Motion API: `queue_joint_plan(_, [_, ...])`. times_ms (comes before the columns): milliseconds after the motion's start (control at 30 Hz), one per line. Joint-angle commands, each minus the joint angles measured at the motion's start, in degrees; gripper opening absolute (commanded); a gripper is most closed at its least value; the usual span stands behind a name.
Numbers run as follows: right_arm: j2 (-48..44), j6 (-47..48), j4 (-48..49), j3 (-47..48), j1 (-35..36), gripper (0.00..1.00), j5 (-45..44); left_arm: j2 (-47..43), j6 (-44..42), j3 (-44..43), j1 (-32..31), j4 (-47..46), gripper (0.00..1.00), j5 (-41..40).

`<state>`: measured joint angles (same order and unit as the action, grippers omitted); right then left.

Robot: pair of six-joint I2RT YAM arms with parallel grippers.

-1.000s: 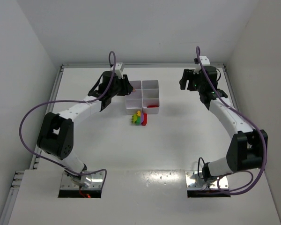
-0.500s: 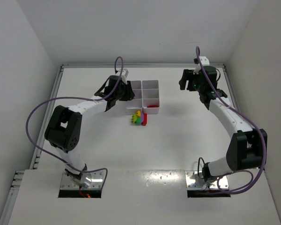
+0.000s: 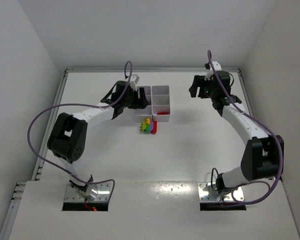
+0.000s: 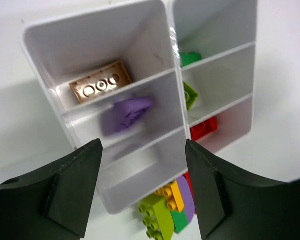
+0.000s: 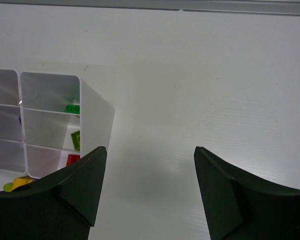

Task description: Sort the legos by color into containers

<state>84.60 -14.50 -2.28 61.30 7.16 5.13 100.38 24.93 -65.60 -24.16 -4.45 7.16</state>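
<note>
- Left pincer (image 4: 142, 146) has swung in over the tray (image 4: 90, 45) and spread. The purple brick (image 4: 127, 114), blurred, is in the middle cell just ahead of it.
- Right pincer (image 5: 150, 149) hangs spread and empty, with the tray off to its left.
- Step: the purple drop, seemingly just made. Next: pull back to the pile (image 4: 170, 210) between its fingers and single out one colour.
- Only the left wrist view shows the purple brick; the top view hides it but shows both arms.
</note>
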Motion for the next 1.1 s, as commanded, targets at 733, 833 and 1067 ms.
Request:
queue_joint_plan(733, [0.6,1.0,-2.7,0.6,-0.1,0.72,10.4,-12.3,-0.8,18.3,9.5,3.3,0.68,39.9])
queue_joint_plan(833, [0.6,1.0,-3.3,0.6,-0.1,0.72,10.4,-11.0,3.7,21.5,10.0,-4.8,0.69,38.6])
queue_joint_plan(1067, [0.6,1.5,-3.3,0.6,-0.1,0.72,10.4,-5.8,9.4,23.8,10.0,-13.7,0.70,37.8])
